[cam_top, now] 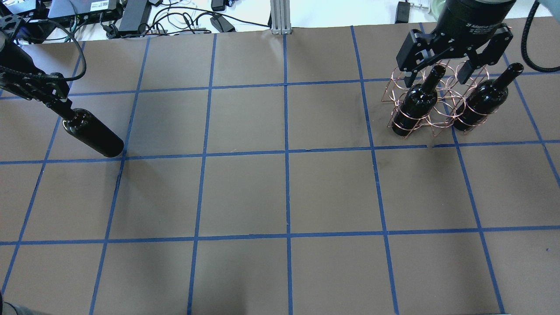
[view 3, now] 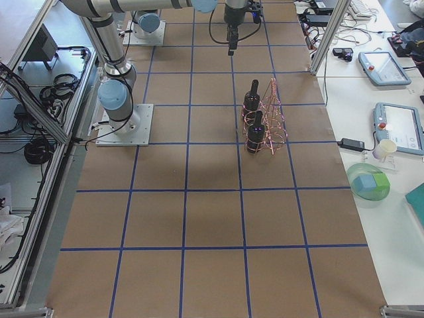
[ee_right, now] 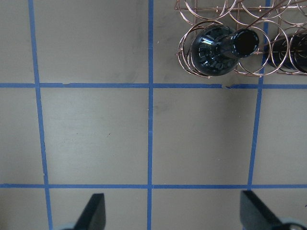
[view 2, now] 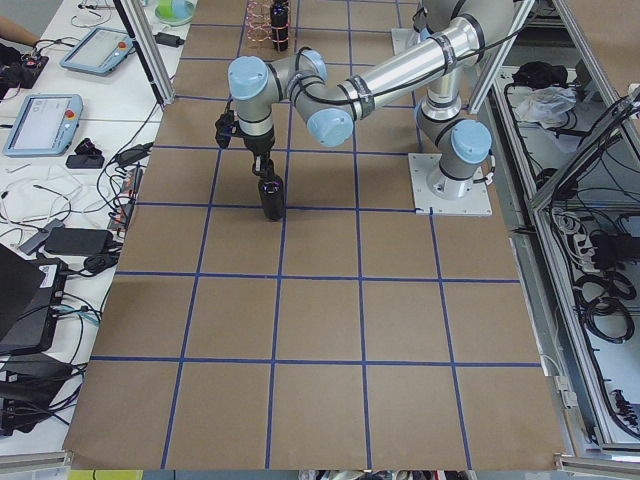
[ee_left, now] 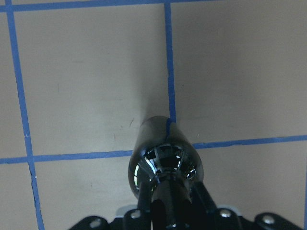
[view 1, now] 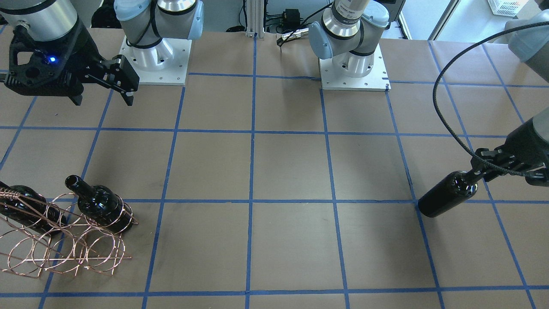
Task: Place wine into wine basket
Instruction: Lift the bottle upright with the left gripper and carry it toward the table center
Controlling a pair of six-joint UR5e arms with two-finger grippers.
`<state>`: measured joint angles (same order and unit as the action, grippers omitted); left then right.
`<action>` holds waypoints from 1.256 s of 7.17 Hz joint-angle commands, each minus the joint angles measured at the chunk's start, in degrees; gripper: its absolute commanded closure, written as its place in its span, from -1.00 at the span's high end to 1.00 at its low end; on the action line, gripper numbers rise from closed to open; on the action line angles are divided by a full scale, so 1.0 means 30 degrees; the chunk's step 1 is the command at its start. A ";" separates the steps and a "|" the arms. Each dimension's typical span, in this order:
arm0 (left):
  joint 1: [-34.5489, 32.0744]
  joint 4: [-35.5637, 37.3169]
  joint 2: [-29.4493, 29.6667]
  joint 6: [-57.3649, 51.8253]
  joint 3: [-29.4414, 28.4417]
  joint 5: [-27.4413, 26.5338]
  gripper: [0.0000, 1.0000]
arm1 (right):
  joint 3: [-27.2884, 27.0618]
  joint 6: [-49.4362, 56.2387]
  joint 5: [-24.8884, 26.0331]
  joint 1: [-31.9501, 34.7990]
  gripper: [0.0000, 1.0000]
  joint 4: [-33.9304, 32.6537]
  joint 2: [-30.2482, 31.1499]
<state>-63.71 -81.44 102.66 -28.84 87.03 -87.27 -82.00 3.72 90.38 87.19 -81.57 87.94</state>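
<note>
Left gripper (cam_top: 65, 113) pinches the wine (cam_top: 94, 136) (by its neck) at middle left; right gripper (cam_top: 435, 82), upper right, is spread wide.

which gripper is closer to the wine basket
Right. The right gripper hangs open, raised close by the wine basket; the left gripper is at the opposite end of the table, shut on the neck of a wine bottle.

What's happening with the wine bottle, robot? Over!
Left gripper shut on bottle neck, bottle neck-up. Right gripper open, empty, high up by the basket. Two other bottles already in it. Over.
</note>
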 commanded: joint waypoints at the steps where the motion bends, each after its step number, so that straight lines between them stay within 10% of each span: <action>1: -0.1722 -0.0916 -0.1139 0.2041 0.0081 -0.0030 -0.97 | 0.0000 0.0018 0.0020 0.0000 1.00 0.0003 -0.0016; 9: -1.3823 -0.0310 -0.1937 1.8180 0.1751 0.0116 -1.00 | 0.0000 -0.0097 -0.0009 0.0000 1.00 0.0003 -0.0046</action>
<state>-100.13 -84.35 96.08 18.68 91.94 -86.80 -82.00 3.86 90.35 87.19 -81.65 87.81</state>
